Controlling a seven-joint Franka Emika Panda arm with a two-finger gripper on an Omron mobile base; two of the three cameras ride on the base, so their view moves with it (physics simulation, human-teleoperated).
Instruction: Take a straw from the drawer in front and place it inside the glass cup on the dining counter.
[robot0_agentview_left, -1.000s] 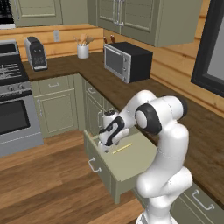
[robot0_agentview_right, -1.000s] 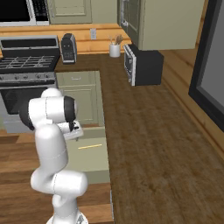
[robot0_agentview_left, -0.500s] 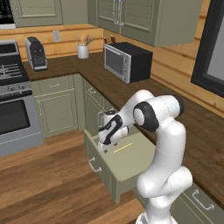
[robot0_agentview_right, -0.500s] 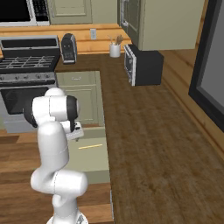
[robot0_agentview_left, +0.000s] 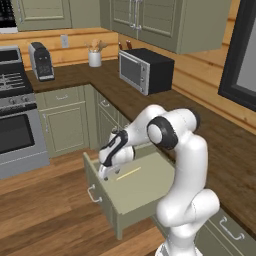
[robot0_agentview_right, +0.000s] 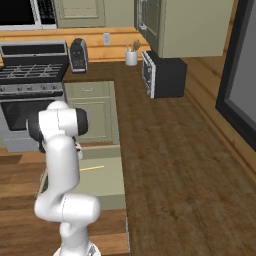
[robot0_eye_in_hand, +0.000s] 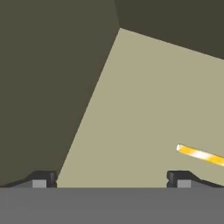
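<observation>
Our end effector (robot0_agentview_left: 103, 172) has pulled the drawer (robot0_agentview_left: 145, 186) further open, jaws spread and empty, beside the straw (robot0_agentview_left: 128, 173), ready to grasp.

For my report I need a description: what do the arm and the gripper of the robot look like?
The arm is glossy white, built of thick rounded segments with dark, nearly black bands at the joints. The gripper is white and dark, ending in two small dark finger tips. No cables or markings show.

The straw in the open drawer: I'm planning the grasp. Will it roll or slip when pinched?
The straw looks thin and round, lying flat on the smooth drawer floor, so it probably rolls if nudged. Likely very light, and may slip between the open gripper.
</observation>
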